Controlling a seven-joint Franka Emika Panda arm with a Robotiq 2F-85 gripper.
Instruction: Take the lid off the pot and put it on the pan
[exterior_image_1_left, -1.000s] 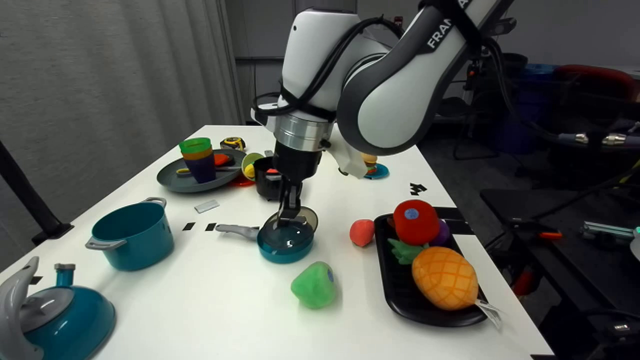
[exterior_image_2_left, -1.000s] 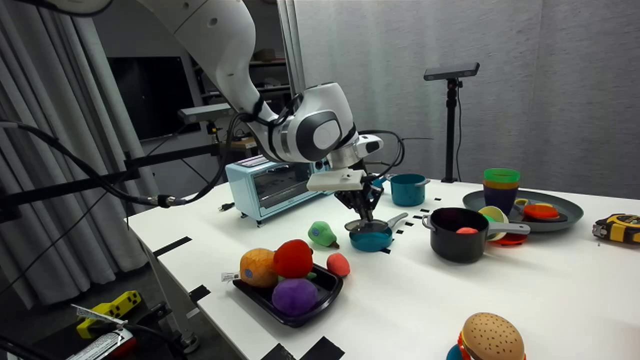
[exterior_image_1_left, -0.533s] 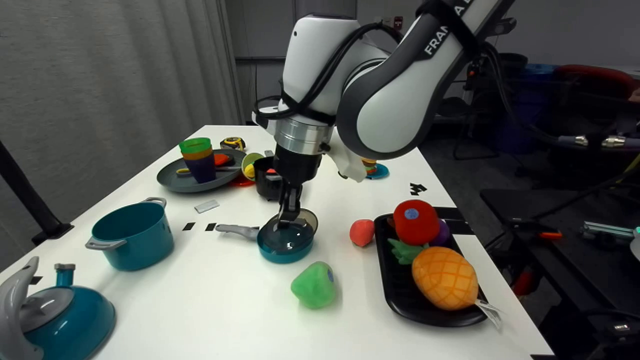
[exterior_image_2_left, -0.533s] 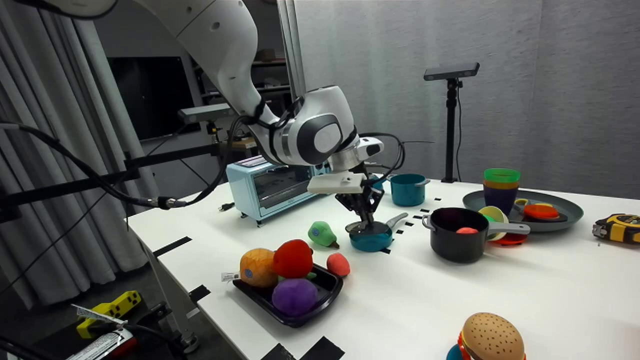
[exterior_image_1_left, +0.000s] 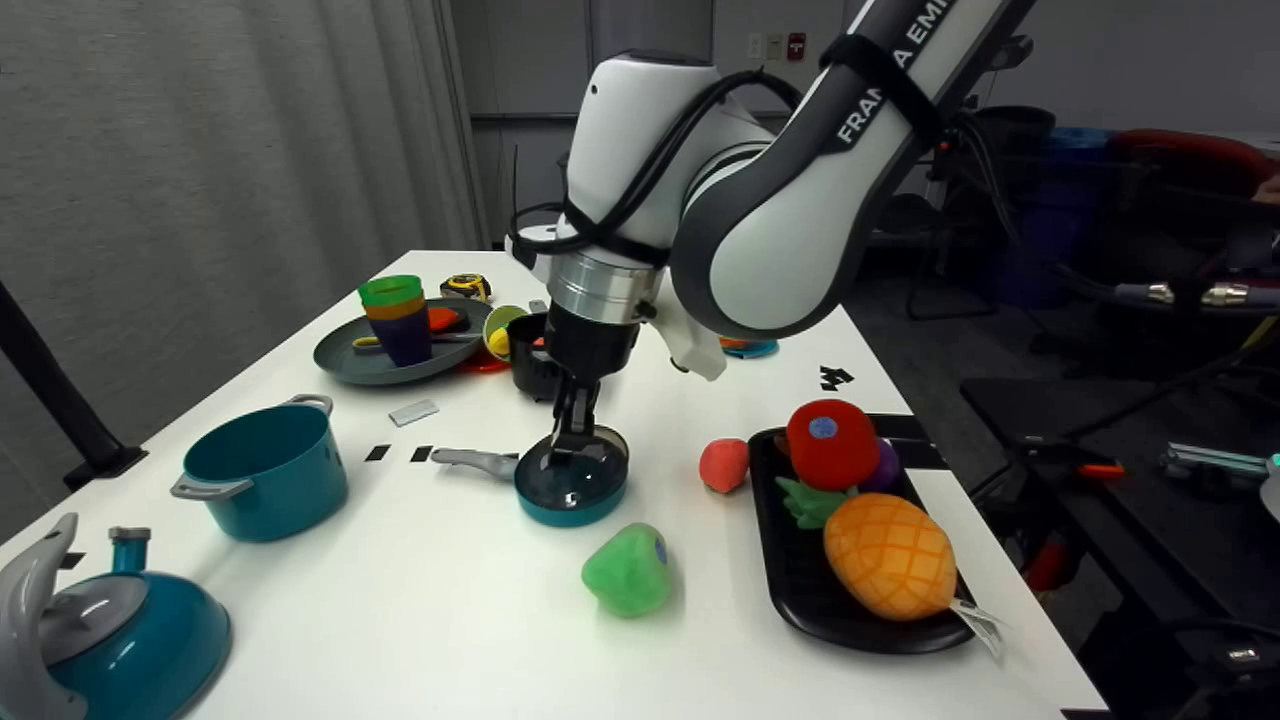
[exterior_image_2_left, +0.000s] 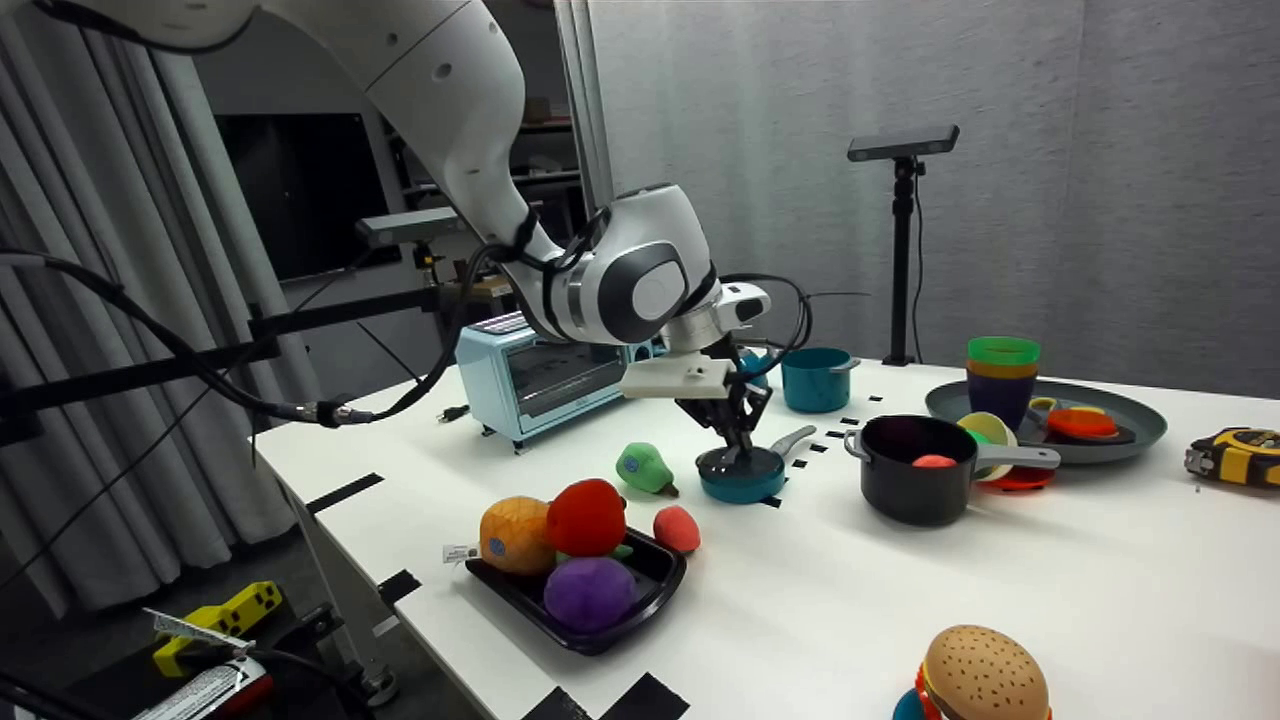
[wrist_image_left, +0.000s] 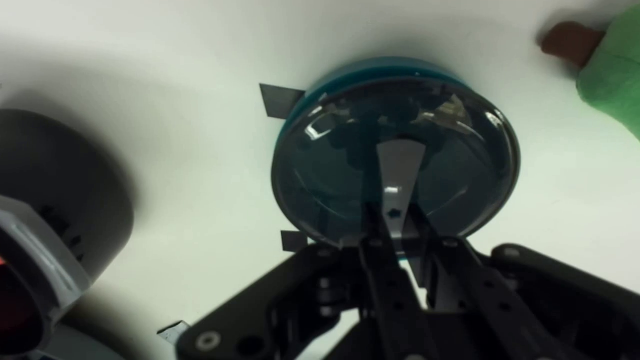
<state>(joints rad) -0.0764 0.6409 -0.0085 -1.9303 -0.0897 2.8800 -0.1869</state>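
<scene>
Wrist view: hand (wrist_image_left: 394, 220) pinches the lid (wrist_image_left: 400, 160) over the pan (wrist_image_left: 390, 65); pot (wrist_image_left: 75, 165) at its nine o'clock, green pear (wrist_image_left: 615, 75) at two.

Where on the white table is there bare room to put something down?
Bare patches lie between the teal kettle and green toy pear, and between the black pot and burger. Crowded: the grey plate, the toy-filled black tray, and the pan beneath the lid and gripper.

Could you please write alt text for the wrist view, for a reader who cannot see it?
The robot's hand grips the grey handle of a dark see-through lid that covers most of a blue pan. A black pot is cut off at the left edge, a green plush toy at the right.
</scene>
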